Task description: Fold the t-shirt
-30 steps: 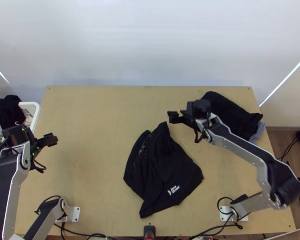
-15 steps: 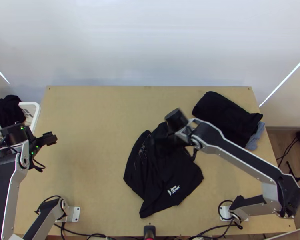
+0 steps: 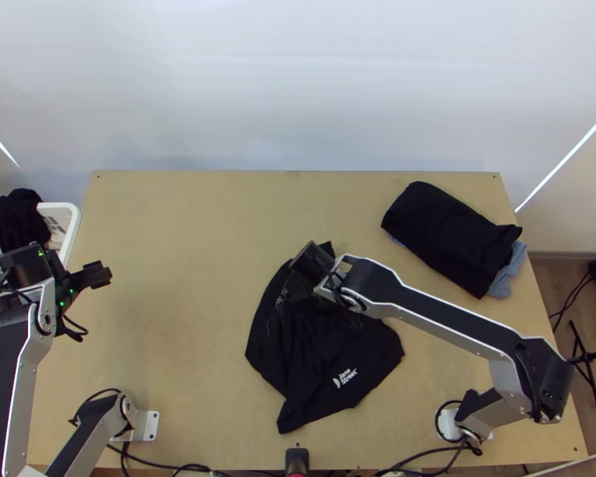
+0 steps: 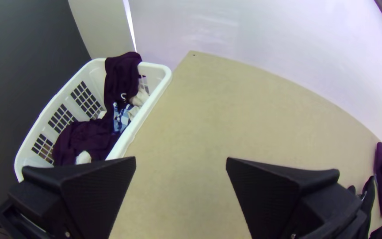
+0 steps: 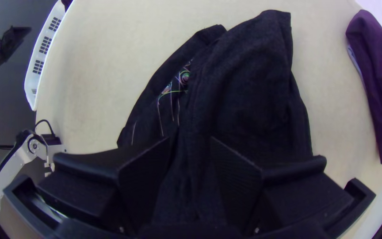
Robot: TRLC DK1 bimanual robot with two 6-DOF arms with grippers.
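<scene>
The black t-shirt [image 3: 338, 350] lies bunched and partly folded over itself near the table's front middle, a white print towards its near edge. My left gripper [image 3: 99, 275] is at the table's left edge, well away from the shirt; in the left wrist view, the left gripper [image 4: 181, 161] stands open with bare table between its fingers. My right gripper's wrist end [image 3: 312, 262] is over the shirt's far part, its fingers hidden from above. In the right wrist view, the right gripper [image 5: 191, 139] is open above the t-shirt [image 5: 248, 84], dark cloth showing between its fingers.
A stack of folded dark cloth [image 3: 449, 234], with light blue cloth [image 3: 505, 278] beneath, lies at the far right of the table. Beyond the left edge stands a white basket [image 4: 153, 95] of clothes. Cables run along the near edge.
The right arm has swung from beside the folded stack, leftward and nearer, to above the shirt's far part. The left arm has barely moved, and the shirt lies about as before.
</scene>
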